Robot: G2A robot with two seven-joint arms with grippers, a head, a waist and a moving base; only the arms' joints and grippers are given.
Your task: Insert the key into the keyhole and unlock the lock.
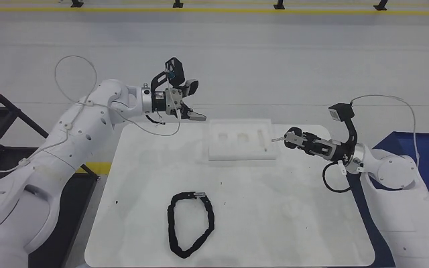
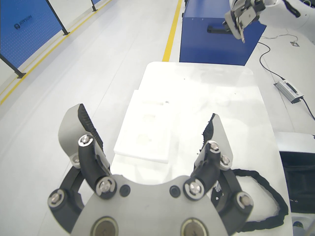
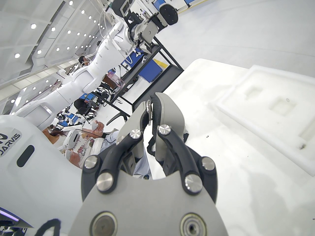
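A black chain lock [image 1: 191, 222] lies in a loop on the white table [image 1: 281, 221], toward its front; its metal lock end [image 1: 200, 195] is at the loop's far side. My right gripper [image 1: 287, 139] hovers to the right of the foam tray, shut on a small silver key [image 1: 275, 140] that points toward the tray. In the right wrist view the key [image 3: 148, 106] is pinched between the fingertips. My left gripper [image 1: 192, 114] hangs open and holds nothing above the table's back edge, just left of the tray. In the left wrist view, the chain lock [image 2: 267, 197] shows beside the left gripper [image 2: 147, 119].
A white foam tray [image 1: 241, 139] with shallow recesses sits at the table's back middle, between the two grippers. A blue cabinet [image 2: 216, 40] stands beyond the table's right side. A black frame [image 1: 13, 117] stands off the left edge.
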